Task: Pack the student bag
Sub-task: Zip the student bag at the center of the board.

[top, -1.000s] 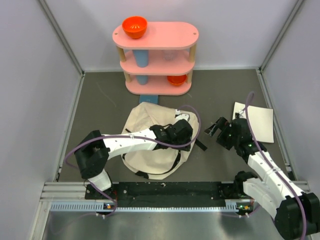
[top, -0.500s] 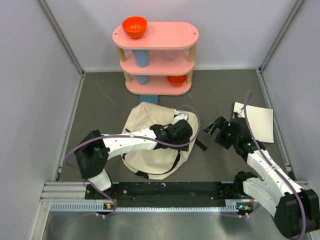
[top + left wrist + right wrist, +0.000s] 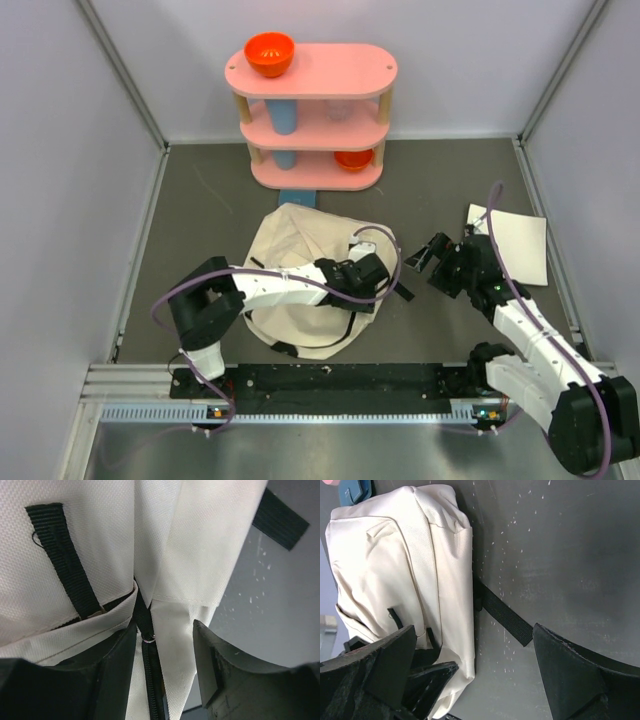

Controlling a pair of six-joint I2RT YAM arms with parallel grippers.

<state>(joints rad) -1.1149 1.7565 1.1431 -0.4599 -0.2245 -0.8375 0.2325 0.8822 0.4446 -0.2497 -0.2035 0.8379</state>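
The student bag (image 3: pixel 300 290), a cream canvas backpack with black straps, lies flat on the dark table in front of the arms. My left gripper (image 3: pixel 368 282) sits low at its right edge. In the left wrist view its jaws stand apart astride a fold of cream fabric and the black zipper (image 3: pixel 150 680), whose small metal ring (image 3: pixel 148 638) shows. The right finger (image 3: pixel 220 670) is clear of the cloth. My right gripper (image 3: pixel 425 257) hovers wide open just right of the bag (image 3: pixel 400 555), holding nothing, with a loose black strap (image 3: pixel 505 617) on the table below it.
A pink three-tier shelf (image 3: pixel 315 115) stands at the back with an orange bowl (image 3: pixel 269 53) on top, a blue cup (image 3: pixel 284 118) in the middle and another orange bowl (image 3: pixel 352 159) lower down. A white sheet (image 3: pixel 520 243) lies at right. A blue flat item (image 3: pixel 297 198) lies behind the bag.
My left gripper has slid nearer along the bag's right edge, its elbow swinging right, and its jaws have narrowed a little. The right arm has barely moved.
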